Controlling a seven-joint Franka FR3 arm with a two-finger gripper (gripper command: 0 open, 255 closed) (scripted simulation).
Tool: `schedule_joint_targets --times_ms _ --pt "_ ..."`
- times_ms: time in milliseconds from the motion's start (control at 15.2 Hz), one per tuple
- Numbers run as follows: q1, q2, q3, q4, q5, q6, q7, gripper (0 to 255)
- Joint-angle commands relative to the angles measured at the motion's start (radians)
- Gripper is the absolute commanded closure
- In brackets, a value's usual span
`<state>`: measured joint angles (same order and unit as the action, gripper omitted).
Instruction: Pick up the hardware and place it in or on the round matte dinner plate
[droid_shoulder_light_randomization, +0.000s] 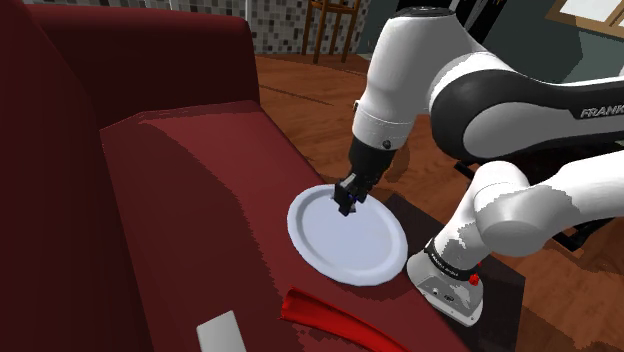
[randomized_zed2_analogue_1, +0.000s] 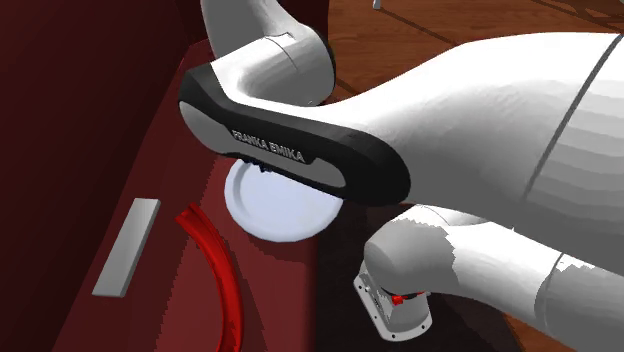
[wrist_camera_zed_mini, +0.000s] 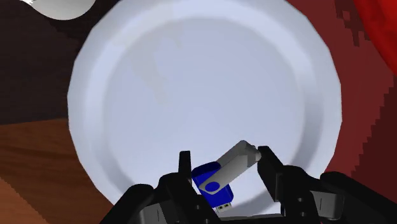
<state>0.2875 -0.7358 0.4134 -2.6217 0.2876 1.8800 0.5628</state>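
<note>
fingers (wrist_camera_zed_mini: 270, 172) clamped on the USB stick (wrist_camera_zed_mini: 232, 167), gripped diagonally, just above the plate (wrist_camera_zed_mini: 210, 76) near its rim. Risk: the swivel sleeve pivots in the grip, or a drop here skids it over the rim. Blue body, grey metal sleeve. Plate round, white, matte, shallow. Red sofa (droid_shoulder_light_randomization: 190, 190) underneath.

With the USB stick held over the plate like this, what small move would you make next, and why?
Probably lower a little and open the gripper: it clasps the blue-and-grey USB stick over the white plate, inside its rim, so a release should land it there.
</note>
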Motion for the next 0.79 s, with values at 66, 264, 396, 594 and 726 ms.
schedule_joint_targets --times_ms 66,264,396,594,726 --pt "0.034 -0.113 -0.024 -0.076 0.014 -0.042 -0.009 255" --pt "0.038 -0.104 -0.011 -0.111 0.026 0.002 -0.011 255" --pt "0.04 -0.096 -0.003 -0.133 0.034 0.032 -0.012 255" --pt "0.044 -0.08 0.011 -0.165 0.046 0.079 -0.013 255" --pt "0.046 -0.068 0.02 -0.185 0.054 0.111 -0.014 255"
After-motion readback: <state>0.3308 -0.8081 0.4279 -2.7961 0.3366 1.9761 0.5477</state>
